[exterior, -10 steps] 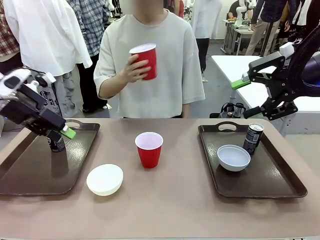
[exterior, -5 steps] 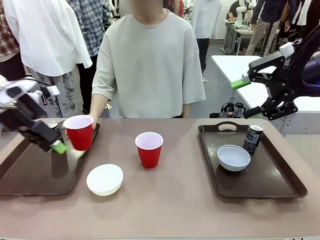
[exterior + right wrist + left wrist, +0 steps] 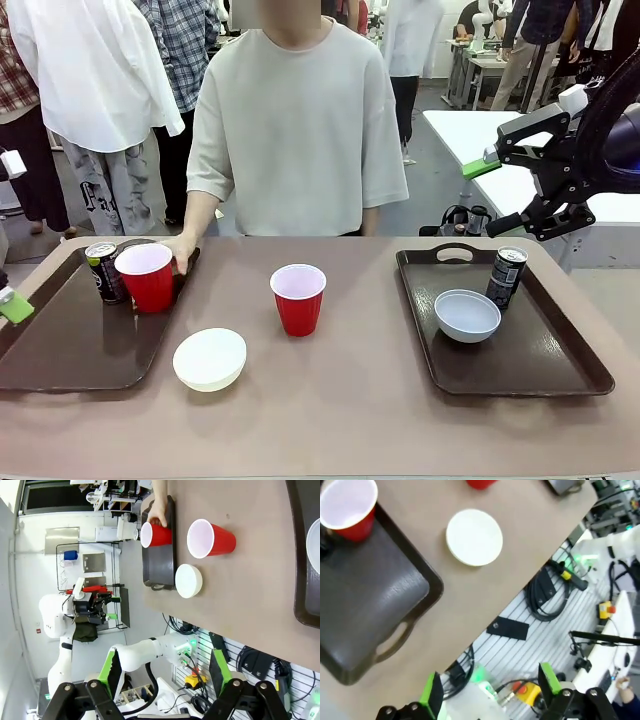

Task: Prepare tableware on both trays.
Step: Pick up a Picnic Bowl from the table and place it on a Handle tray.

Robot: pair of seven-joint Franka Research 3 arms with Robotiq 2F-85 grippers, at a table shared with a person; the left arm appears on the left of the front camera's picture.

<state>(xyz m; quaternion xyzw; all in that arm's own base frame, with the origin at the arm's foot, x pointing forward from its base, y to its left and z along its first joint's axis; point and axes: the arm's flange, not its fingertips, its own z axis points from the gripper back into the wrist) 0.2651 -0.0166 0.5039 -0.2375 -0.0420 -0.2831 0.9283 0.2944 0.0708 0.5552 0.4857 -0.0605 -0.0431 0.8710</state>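
On the left tray (image 3: 70, 350) a dark soda can (image 3: 104, 271) stands beside a red cup (image 3: 147, 277), which a person's hand (image 3: 183, 253) touches. The second red cup (image 3: 298, 298) and a white bowl (image 3: 210, 358) sit on the bare table between the trays. The right tray (image 3: 560, 370) holds the other white bowl (image 3: 467, 315) and can (image 3: 506, 277). My left gripper (image 3: 490, 690) is open and empty, high off the tray's near corner; one green pad (image 3: 14, 305) shows at the picture's left edge. My right gripper (image 3: 488, 196) hangs open and empty above the right tray's far side.
The person stands at the far side behind the table's middle. Other people and tables fill the background. Below the table's near edge lie cables and a slatted floor (image 3: 545, 625). Open tabletop runs along the front between the trays.
The person brought the raised red cup down onto the left tray beside the can. My left gripper drew back left from the can. The right arm stayed still.
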